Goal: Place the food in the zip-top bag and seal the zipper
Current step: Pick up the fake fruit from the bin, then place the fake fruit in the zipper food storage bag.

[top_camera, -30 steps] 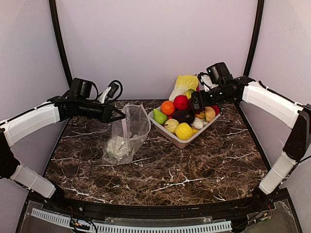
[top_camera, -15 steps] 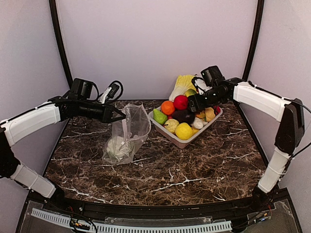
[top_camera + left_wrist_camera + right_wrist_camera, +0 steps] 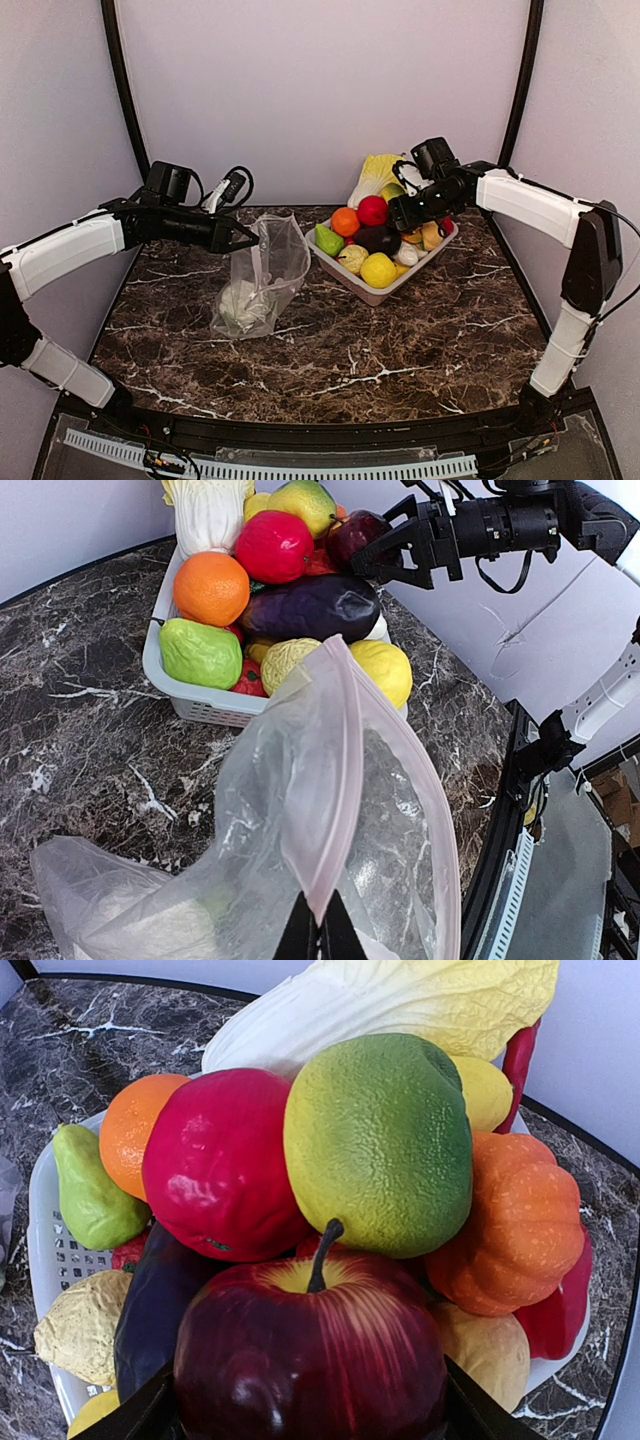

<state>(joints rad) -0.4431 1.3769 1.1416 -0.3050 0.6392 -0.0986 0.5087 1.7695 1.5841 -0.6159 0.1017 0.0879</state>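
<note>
The clear zip-top bag (image 3: 265, 275) stands open on the table with the white cauliflower (image 3: 238, 305) inside it. My left gripper (image 3: 247, 238) is shut on the bag's pink zipper strip (image 3: 338, 780) and holds the mouth up; its tips (image 3: 320, 938) pinch the near edge. My right gripper (image 3: 399, 212) is shut on a dark purple-red apple (image 3: 310, 1355) just above the tray's pile; the apple also shows in the left wrist view (image 3: 360, 532). The yellow lemon (image 3: 379, 270) lies at the tray's near corner.
The pale tray (image 3: 372, 295) at the back right holds several other toy foods: an orange (image 3: 345, 221), a red fruit (image 3: 372, 210), a green pear (image 3: 328, 240), an aubergine (image 3: 310, 605) and a cabbage (image 3: 380, 172). Walls close in the back and both sides.
My right gripper has shifted slightly left and back over the tray with the apple in it. The left gripper and the bag have not moved.
</note>
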